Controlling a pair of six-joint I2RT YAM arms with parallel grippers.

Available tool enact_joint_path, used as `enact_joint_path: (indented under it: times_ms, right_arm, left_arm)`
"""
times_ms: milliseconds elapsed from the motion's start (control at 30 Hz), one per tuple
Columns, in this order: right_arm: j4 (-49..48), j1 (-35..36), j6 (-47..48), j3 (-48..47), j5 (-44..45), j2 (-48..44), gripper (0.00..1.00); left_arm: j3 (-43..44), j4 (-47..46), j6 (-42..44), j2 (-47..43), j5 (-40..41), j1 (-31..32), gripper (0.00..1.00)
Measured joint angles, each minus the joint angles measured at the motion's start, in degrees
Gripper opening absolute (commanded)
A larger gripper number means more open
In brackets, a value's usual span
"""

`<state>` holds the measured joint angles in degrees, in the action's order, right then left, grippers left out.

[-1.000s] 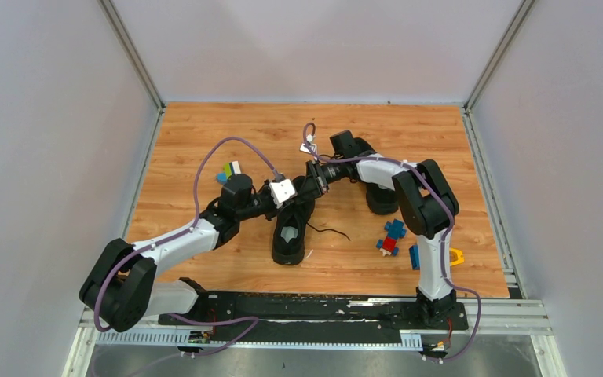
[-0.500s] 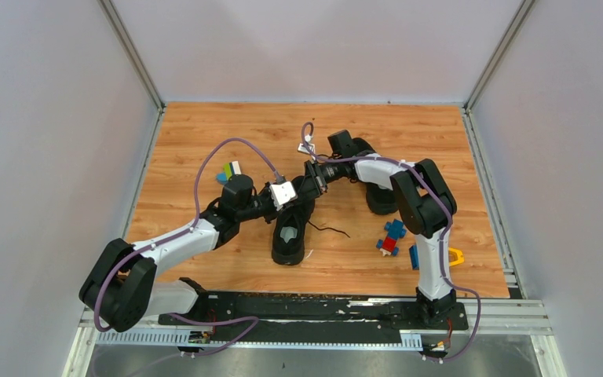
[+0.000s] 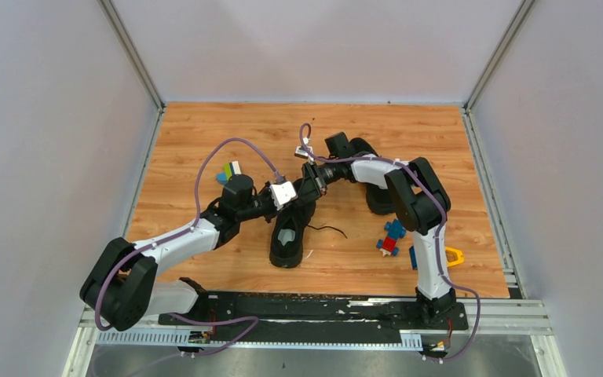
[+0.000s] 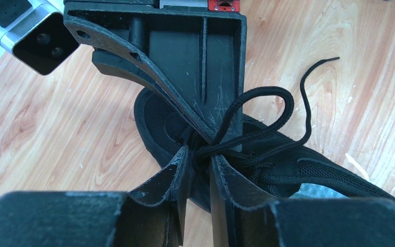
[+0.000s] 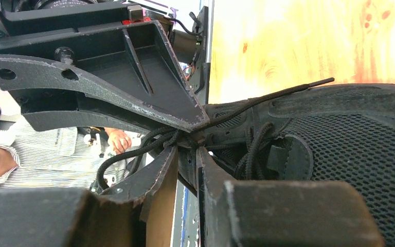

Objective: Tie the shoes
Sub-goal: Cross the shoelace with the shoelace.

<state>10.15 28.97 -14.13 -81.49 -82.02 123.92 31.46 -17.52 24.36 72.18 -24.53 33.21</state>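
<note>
Shoes (image 3: 289, 236) not yet tied: laces (image 4: 247, 135) of the mid-table shoe (image 4: 334, 172) between the slightly open fingers of left gripper (image 4: 198, 154) and right gripper (image 5: 187, 149), loop (image 4: 283, 100) formed, nothing drawn tight; second shoe (image 3: 378, 203) apparently waiting.

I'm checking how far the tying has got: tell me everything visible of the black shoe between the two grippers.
The shoe is an all-black low-top of mesh-like fabric with a pale insole, resting sole-down on the wooden table. Its thin lace forms a loop, with a loose end trailing on the table. The left gripper and right gripper both have the lace between their slightly open fingers above its lacing.
</note>
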Motion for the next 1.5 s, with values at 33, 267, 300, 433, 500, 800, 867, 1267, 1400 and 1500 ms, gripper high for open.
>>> enact_joint_path:
  times_ms: [33, 267, 300, 433, 500, 800, 867, 1267, 1400, 1500]
  right_arm:
    - [0.00, 0.09, -0.02, 0.00, -0.22, 0.07, 0.20]
    - [-0.04, 0.20, -1.05, -0.24, -1.25, 0.83, 0.16]
    - [-0.02, 0.22, -1.22, -0.28, -1.27, 0.90, 0.15]
    - [-0.48, 0.26, -2.38, -0.33, -1.92, 1.29, 0.11]
    - [-1.18, 0.28, -3.65, -0.31, -2.49, 1.49, 0.08]
    - [-2.12, -0.35, -4.44, 0.74, -2.01, 1.44, 0.06]
    - [-1.88, -0.74, -4.22, 1.07, -1.70, 1.44, 0.05]
    - [0.98, -2.12, -0.85, 1.36, 3.04, -0.24, 0.04]
    - [3.34, -2.54, 1.36, 2.16, 6.43, -3.06, 0.04]
    - [6.23, -2.78, 4.13, 2.16, 8.37, -5.27, 0.04]
  left_arm:
    - [0.00, -0.20, 0.04, 0.02, 0.04, 0.00, 0.28]
    - [-0.02, -1.20, -0.17, 0.04, -0.13, 0.00, 0.27]
    - [-0.02, -1.22, -0.22, 0.04, -0.20, -0.02, 0.26]
    - [0.00, -0.90, -0.48, 0.04, -0.66, -0.20, 0.25]
    - [-0.02, -0.68, -0.87, 0.04, -0.96, -0.26, 0.25]
    - [0.28, 1.62, -2.14, -1.18, -0.13, -0.92, 0.45]
    - [1.03, 4.17, -2.23, -2.71, -0.90, -2.03, 0.51]
    - [12.13, 19.91, 0.46, -3.72, -13.68, -9.16, 0.52]
    - [13.86, 21.42, 0.94, 0.28, -17.35, -10.49, 0.54]
    - [14.47, 24.09, 5.99, 2.32, -20.35, -11.13, 0.55]
